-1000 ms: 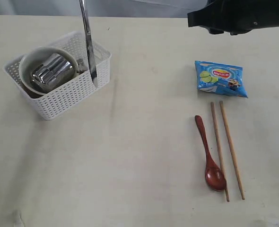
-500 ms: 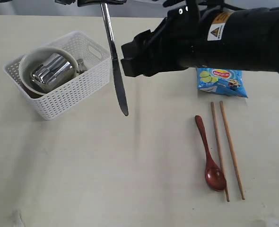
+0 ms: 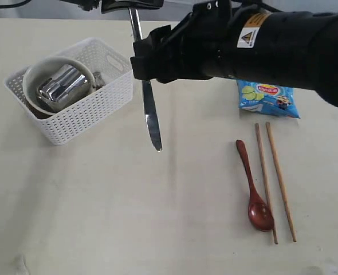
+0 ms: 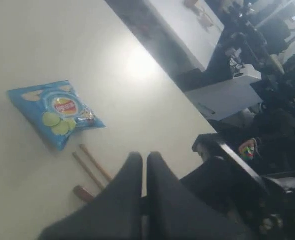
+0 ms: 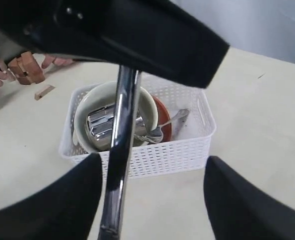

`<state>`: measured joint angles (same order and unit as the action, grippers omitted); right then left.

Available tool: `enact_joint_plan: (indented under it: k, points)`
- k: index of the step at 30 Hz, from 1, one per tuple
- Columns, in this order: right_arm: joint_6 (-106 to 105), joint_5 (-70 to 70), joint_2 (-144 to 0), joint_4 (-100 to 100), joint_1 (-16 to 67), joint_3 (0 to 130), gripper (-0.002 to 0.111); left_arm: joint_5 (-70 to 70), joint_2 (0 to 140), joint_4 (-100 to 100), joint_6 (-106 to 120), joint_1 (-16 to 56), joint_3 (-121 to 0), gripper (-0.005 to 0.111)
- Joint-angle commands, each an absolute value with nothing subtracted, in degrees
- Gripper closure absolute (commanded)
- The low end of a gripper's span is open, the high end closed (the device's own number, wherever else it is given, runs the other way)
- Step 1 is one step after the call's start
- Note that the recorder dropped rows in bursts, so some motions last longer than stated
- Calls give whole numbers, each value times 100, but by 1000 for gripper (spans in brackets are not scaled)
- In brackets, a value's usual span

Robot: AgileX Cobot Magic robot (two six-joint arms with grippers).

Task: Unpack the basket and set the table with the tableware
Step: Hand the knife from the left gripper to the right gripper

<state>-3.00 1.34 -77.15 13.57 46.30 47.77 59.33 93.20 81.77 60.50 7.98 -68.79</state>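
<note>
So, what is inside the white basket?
A cream bowl holding a steel cup, a fork and a red-brown plate beside it. Whatever lies under the bowl is hidden.

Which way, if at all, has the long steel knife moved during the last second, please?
Yes: the long steel knife has moved rightward, away from the white perforated plastic basket, and now hangs over bare table.

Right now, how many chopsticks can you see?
2. The left chopstick lies beside the wooden spoon, the right chopstick just past it. More could hide in the basket.
</note>
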Motion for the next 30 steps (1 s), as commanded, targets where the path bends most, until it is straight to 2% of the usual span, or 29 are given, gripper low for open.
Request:
enact_joint_plan:
  k: [1,7,9,19,21,24,30]
  points:
    - [-96,-207,-7939,1387,4692,4752,51,5912,9273,8392,6193,801,-6845,107]
    - [86,-609,-8211,1387,4692,4763,52,5912,9273,8392,6193,801,-6845,107]
    - [86,-589,-8275,1387,4692,4790,58,5904,9273,8392,6193,801,-6845,107]
    - [259,-769,-8319,1398,4692,4790,108,5679,9336,8382,6193,801,-6845,107]
    - [310,-769,-8319,1396,4692,4790,109,5541,9336,8359,6168,801,-6845,106]
    - [381,-769,-8319,1396,4692,4790,109,5405,9336,8348,6146,801,-6845,98]
    - [381,-756,-8319,1653,4692,4790,109,5213,9336,8308,6146,801,-6845,67]
